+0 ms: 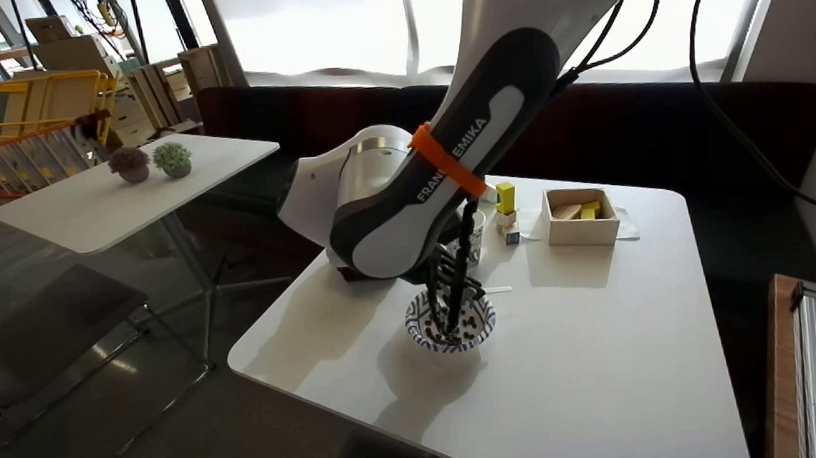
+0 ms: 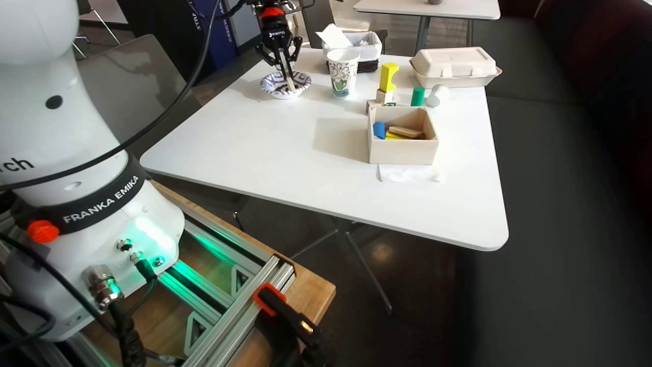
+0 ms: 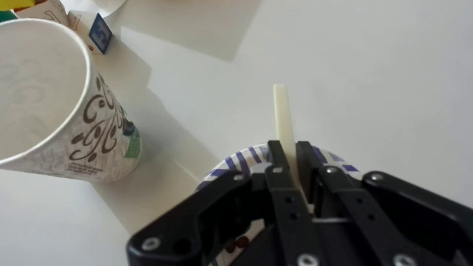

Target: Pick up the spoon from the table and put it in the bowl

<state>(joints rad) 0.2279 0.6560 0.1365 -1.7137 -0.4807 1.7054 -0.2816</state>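
Placing step, likely. Your gripper point(image 3: 290, 148) clamps spoon point(image 3: 282, 109) over bowl point(image 3: 241, 162), lower centre of wrist view; contact unclear. Next: confirm spoon supported, release, retract upward.

White arm point(image 1: 507, 103), black FRANKA EMIKA band point(image 2: 99, 206), orange strap point(image 1: 446, 160), black cables point(image 2: 126, 331), black claw point(image 3: 291, 147), silver screws point(image 3: 150, 244)
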